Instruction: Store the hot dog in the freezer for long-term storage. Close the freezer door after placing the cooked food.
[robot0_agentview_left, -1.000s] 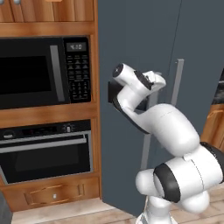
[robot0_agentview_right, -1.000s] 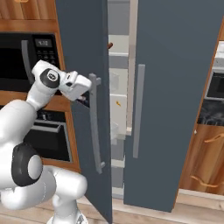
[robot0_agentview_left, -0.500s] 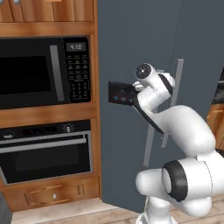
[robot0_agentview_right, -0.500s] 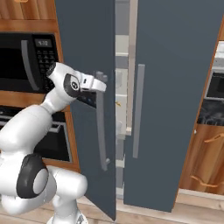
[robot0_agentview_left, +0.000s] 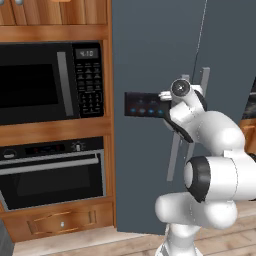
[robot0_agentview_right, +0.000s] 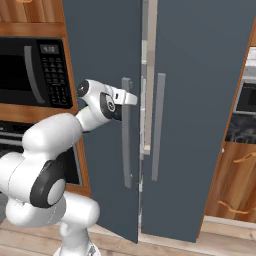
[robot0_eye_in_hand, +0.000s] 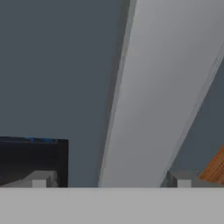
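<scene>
The freezer door is a slate blue-grey panel with a black control panel and a long grey bar handle. It stands slightly ajar, and a narrow strip of the pale freezer interior shows in the gap. My gripper is open at the top of that handle. In the hand view the handle runs up between my gripper's spread fingertips, with nothing held. The hot dog is hidden behind the door.
A black microwave and a built-in oven sit in wooden cabinetry left of the door. The plain twin door with its own handle is shut on the right. Wooden drawers stand further right.
The freezer door has swung further toward shut, and the gap showing the shelves has narrowed. My arm has moved right with the door. The gripper stayed open.
</scene>
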